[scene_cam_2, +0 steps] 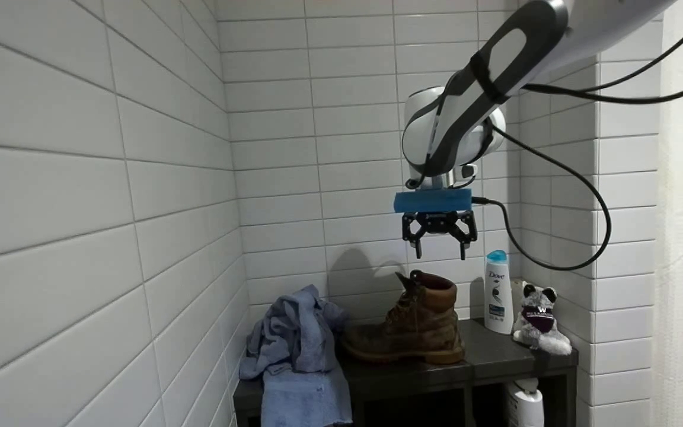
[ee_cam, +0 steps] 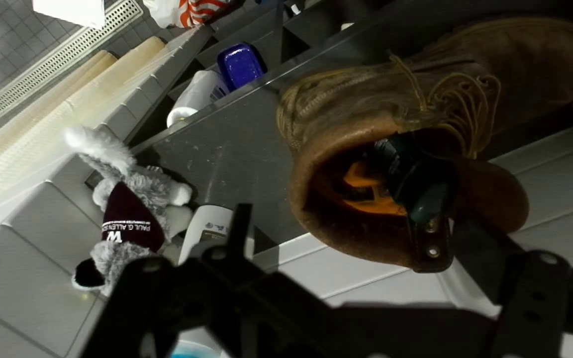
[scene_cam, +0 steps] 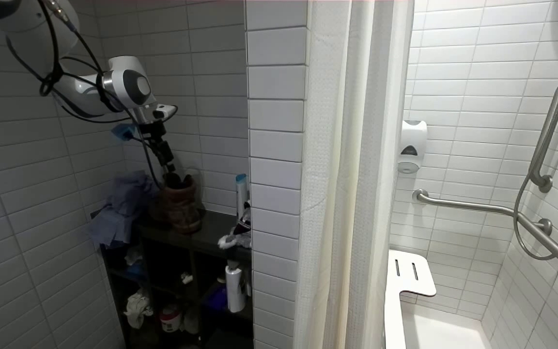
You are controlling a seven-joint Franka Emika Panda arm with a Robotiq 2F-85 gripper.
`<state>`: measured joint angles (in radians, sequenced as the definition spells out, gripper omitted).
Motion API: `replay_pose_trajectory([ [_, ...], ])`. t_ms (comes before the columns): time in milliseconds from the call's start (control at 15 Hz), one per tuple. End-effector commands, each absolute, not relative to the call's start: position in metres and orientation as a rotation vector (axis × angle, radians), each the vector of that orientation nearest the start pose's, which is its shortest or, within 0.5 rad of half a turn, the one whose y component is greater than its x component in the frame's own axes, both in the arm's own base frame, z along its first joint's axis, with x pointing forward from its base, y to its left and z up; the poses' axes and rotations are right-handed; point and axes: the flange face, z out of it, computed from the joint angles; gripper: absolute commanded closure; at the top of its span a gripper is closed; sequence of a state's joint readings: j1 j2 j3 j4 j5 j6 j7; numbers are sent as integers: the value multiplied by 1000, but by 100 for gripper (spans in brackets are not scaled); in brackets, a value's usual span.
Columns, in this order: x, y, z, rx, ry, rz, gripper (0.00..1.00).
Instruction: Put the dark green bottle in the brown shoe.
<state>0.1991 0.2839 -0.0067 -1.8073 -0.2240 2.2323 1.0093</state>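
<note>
White tile (scene_cam_2: 276,157) backs the dark shelf (scene_cam_2: 490,351), end effector (scene_cam_2: 440,255) spread above the brown shoe (scene_cam_2: 427,326)

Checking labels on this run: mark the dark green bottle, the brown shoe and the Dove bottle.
Dark green bottle (ee_cam: 412,173): wrist view, about the middle of its visible part.
Brown shoe (scene_cam_2: 417,325): in an exterior view, on the side of its upper.
Dove bottle (scene_cam_2: 498,298): in an exterior view, on its printed front.
</note>
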Motion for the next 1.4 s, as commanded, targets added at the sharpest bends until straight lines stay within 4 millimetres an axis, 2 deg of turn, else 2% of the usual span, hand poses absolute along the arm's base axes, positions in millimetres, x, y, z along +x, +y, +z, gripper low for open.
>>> replay_pose_trajectory([
  [0,626,109,410,-2992,1112,-390,0],
  [200,624,99,415,-2964,1135,-396,0],
  [467,612,72,425,-2926,1182,-419,0],
  [600,597,55,427,-2921,1225,-428,0],
  [800,559,36,426,-2925,1228,-450,0],
  [1133,503,17,421,-2928,1205,-498,0],
  [1267,492,9,423,-2915,1213,-491,0],
  [1333,511,16,418,-2922,1226,-460,0],
])
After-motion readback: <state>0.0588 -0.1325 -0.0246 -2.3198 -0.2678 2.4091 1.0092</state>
